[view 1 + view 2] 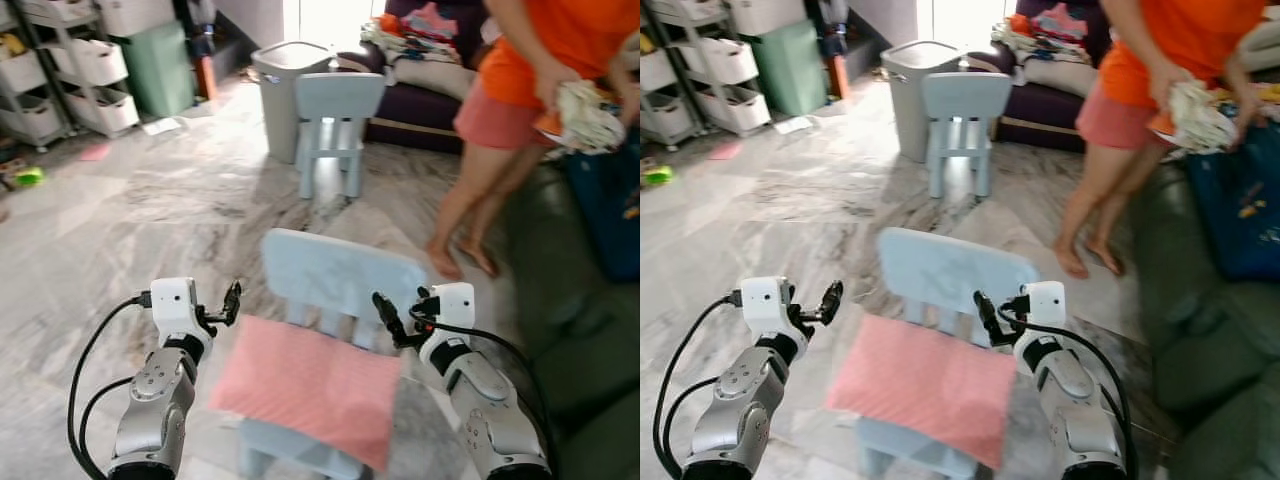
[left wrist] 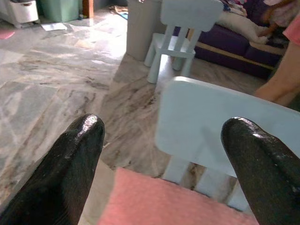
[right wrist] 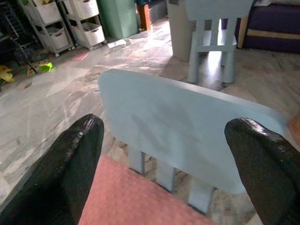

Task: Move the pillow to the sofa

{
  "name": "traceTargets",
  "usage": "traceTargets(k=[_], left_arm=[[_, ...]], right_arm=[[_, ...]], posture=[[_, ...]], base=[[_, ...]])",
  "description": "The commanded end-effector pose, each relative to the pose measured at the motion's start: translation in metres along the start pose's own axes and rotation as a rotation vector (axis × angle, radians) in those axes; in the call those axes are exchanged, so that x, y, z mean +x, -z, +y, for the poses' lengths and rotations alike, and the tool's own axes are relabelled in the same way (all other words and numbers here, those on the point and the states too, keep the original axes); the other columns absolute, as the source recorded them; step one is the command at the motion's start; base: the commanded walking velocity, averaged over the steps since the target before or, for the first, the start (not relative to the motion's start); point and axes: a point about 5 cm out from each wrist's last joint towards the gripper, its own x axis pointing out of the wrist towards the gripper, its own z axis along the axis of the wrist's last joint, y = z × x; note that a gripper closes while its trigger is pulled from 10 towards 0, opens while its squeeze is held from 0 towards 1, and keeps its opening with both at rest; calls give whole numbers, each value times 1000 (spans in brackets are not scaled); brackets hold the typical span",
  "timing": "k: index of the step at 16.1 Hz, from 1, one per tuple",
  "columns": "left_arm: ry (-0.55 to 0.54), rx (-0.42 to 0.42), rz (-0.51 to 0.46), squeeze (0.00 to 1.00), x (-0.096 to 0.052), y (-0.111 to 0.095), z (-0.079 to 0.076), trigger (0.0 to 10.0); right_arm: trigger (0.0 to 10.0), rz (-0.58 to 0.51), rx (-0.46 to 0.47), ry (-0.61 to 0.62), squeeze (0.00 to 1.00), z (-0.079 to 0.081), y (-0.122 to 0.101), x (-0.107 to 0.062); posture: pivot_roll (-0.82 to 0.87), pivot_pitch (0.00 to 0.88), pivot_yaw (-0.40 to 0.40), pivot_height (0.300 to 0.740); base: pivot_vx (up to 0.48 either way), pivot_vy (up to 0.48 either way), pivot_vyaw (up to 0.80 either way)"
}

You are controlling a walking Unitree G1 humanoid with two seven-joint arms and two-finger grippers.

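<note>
Reaching for the pink pillow (image 1: 305,385) on the small blue chair (image 1: 340,275); nothing gripped yet.

Left gripper (image 1: 228,303) and right gripper (image 1: 388,320) raised either side of the pillow, fingers spread wide and empty, near the chair back and above the pillow's far corners. Pillow lying flat across the seat, one corner hanging over the front edge. Probably the approach step: next, lowering both grippers to the pillow's side edges, pinching, lifting clear of the chair back, then turning toward the dark green sofa (image 1: 590,340) at right. In the way: a person (image 1: 520,110) standing barefoot beside that sofa, holding cloth. Farther off, a second blue chair (image 1: 335,125), a grey bin (image 1: 285,85), a purple couch (image 1: 425,105) piled with laundry, white storage drawers (image 1: 95,70) along the left wall.
</note>
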Motion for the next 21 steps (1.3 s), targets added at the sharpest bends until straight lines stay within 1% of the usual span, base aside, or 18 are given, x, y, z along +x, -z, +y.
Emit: traceTargets(k=[1,5,16,19,21], left_arm=[[3,3,9,0,0,0,1,10000],[6,2,12,0,0,0,0,10000],[24,-10,15,0,3,-1,-4,10000],[0,11,28,0,5,2,0,10000],[-12,14,55,0,1,9,6,10000]], right_arm=[[10000,-22,0,-9,0,1,-7,2],[10000,-25,1,-9,0,2,-7,3],[10000,-33,4,0,0,2,-11,5],[10000,-33,5,24,0,-2,-12,4],[10000,-32,12,35,0,-5,-12,2]], posture=[[-158,0,-10,740],[-158,0,-9,740],[-159,0,-11,740],[-162,0,-11,740],[-163,0,-13,740]], base=[[0,431,0],[0,382,0],[0,0,0],[0,0,0],[0,0,0]])
